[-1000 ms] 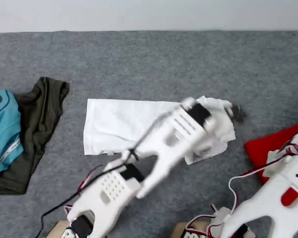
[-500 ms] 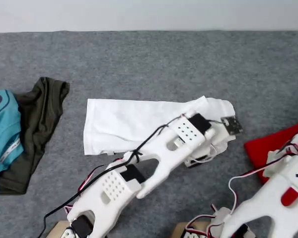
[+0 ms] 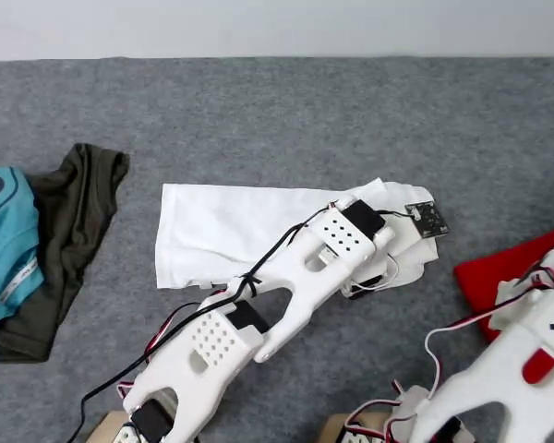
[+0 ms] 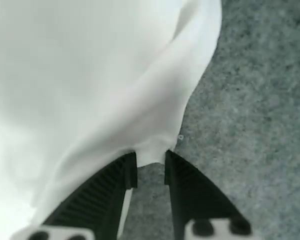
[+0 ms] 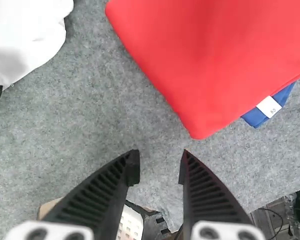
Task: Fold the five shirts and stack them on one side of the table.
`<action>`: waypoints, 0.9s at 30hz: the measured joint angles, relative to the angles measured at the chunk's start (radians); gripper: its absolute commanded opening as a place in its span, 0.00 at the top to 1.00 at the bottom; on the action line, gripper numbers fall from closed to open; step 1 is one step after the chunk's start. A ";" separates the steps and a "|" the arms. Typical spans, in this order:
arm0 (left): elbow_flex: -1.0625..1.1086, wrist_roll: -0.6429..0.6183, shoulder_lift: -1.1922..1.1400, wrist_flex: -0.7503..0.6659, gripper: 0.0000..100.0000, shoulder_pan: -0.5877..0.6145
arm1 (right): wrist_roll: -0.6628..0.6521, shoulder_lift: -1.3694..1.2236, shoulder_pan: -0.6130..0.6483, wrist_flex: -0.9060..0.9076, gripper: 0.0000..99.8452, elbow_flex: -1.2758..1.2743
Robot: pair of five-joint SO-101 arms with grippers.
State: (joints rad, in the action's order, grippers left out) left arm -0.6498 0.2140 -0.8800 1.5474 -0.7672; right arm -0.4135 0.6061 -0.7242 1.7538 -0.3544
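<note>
A white shirt [image 3: 231, 231] lies spread in the middle of the grey mat. The left arm stretches over its right end, where the fabric is bunched. In the left wrist view my left gripper [image 4: 150, 162] is closing on the hem of the white shirt [image 4: 90, 75], and the cloth drapes away from the fingertips above the mat. A folded red shirt [image 3: 494, 272] sits at the right edge. My right gripper [image 5: 157, 160] hangs open over bare mat just short of the red shirt [image 5: 215, 55], which lies on a blue shirt [image 5: 270, 105].
A teal shirt [image 3: 5, 249] and a dark olive shirt [image 3: 74, 231] lie crumpled at the left edge. The right arm [image 3: 517, 360] stands at the front right corner. Grey mat [image 3: 286, 120] stretches behind the white shirt.
The left arm swung down and settled over the white shirt's right end, then drew back slightly; the cloth there shifted. The right arm has not moved.
</note>
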 measured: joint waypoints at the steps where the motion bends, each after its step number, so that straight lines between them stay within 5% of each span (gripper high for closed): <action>1: -0.005 0.000 -0.005 0.003 1.00 -0.002 | 0.000 0.000 0.000 0.000 0.86 0.000; 15: -0.236 0.003 -0.020 0.170 1.00 -0.023 | 0.000 0.000 0.000 0.000 0.86 0.000; 27: -0.491 0.003 -0.141 0.107 1.00 0.092 | 0.000 0.000 0.000 0.000 0.86 0.000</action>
State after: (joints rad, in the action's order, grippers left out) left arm -1.1408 0.2171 -1.0211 1.6548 -0.6751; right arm -0.4135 0.6061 -0.7242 1.7538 -0.3544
